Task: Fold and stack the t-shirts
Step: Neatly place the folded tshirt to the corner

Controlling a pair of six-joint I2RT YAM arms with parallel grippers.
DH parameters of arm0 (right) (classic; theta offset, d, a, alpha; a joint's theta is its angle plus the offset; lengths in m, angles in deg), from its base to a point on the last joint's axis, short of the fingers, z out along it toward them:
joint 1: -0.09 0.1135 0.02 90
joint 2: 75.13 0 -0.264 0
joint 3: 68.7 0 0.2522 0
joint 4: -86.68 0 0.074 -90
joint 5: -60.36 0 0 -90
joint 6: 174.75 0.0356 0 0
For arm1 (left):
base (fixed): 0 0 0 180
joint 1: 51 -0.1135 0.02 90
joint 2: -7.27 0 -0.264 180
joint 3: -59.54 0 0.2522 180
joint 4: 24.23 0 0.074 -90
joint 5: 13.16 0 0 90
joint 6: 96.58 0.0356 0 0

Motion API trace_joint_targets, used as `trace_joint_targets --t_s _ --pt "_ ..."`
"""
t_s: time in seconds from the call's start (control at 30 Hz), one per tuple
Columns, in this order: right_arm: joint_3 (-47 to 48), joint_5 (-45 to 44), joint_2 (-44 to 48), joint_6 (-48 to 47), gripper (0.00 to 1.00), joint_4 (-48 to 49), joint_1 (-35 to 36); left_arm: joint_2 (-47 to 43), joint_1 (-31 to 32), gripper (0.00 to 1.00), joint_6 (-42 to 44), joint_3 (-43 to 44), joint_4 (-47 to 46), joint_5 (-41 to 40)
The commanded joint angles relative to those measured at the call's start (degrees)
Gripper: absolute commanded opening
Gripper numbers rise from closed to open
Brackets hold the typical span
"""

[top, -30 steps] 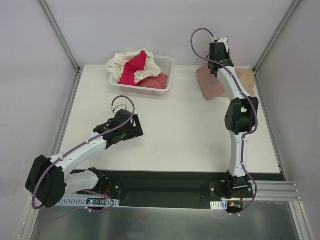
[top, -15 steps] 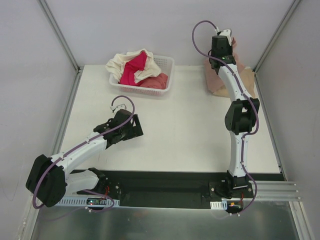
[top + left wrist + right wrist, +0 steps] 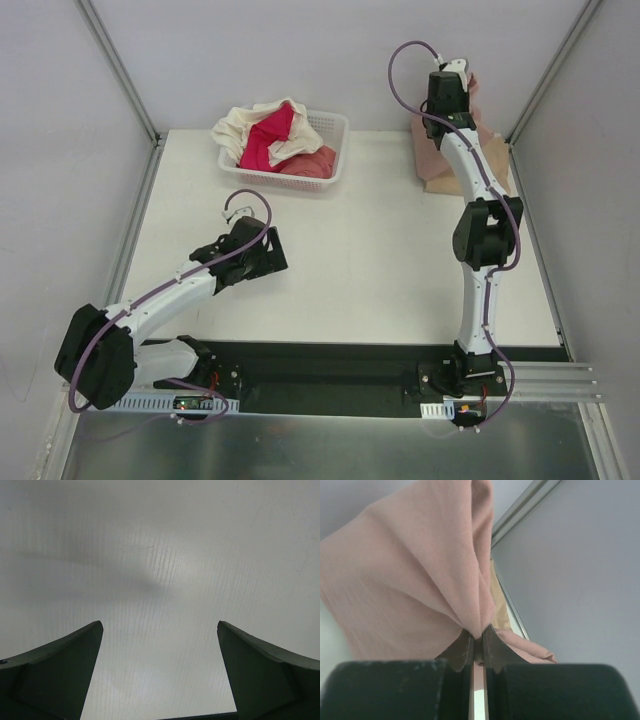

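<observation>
Dusty-pink t-shirt [image 3: 410, 580], pinched in right gripper [image 3: 477, 640], hanging

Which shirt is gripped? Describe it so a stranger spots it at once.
Look to the white table's far right corner. There the shut right gripper pinches a dusty-pink t-shirt, lifted over a tan one. Unlike the cream, magenta and coral shirts heaped in the basket, it alone is held.

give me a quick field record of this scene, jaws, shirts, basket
right jaws: shut on the dusty-pink t-shirt, which hangs raised at the table's far right corner
left jaws: open, empty, over bare table
tan t-shirt: lying on the table beneath the pink one
basket: far side, left of centre
in basket: cream tee, magenta tee, coral tee, all bunched
</observation>
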Motion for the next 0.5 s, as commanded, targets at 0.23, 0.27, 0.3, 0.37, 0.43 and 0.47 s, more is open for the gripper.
trace_joint_targets --t_s 0.23,0.27,0.3,0.37,0.43,0.47 --pt "-5.3 1.6 3.8 5.2 0.02 0.4 -6.3 2.8 -0.5 0.99 0.8 3.2 0.7 -0.1" --pt "-5.4 2.0 3.4 5.4 0.02 -0.2 -6.7 3.1 -0.6 0.99 1.0 3.6 0.7 0.0" --pt "-5.3 2.3 3.1 6.0 0.03 -0.5 -7.7 3.3 -0.6 0.99 1.0 3.8 0.7 0.1" --pt "-4.3 3.3 1.6 5.9 0.04 -1.7 -8.5 4.0 -0.6 0.99 1.0 4.3 0.7 0.3" --pt "-3.4 3.2 0.4 5.0 0.05 -2.3 -9.5 4.4 -0.7 0.99 1.0 4.6 0.7 0.4" --pt "-3.1 3.6 -0.7 4.7 0.06 -2.6 -9.8 4.9 -0.7 0.99 1.0 4.8 0.7 0.6"
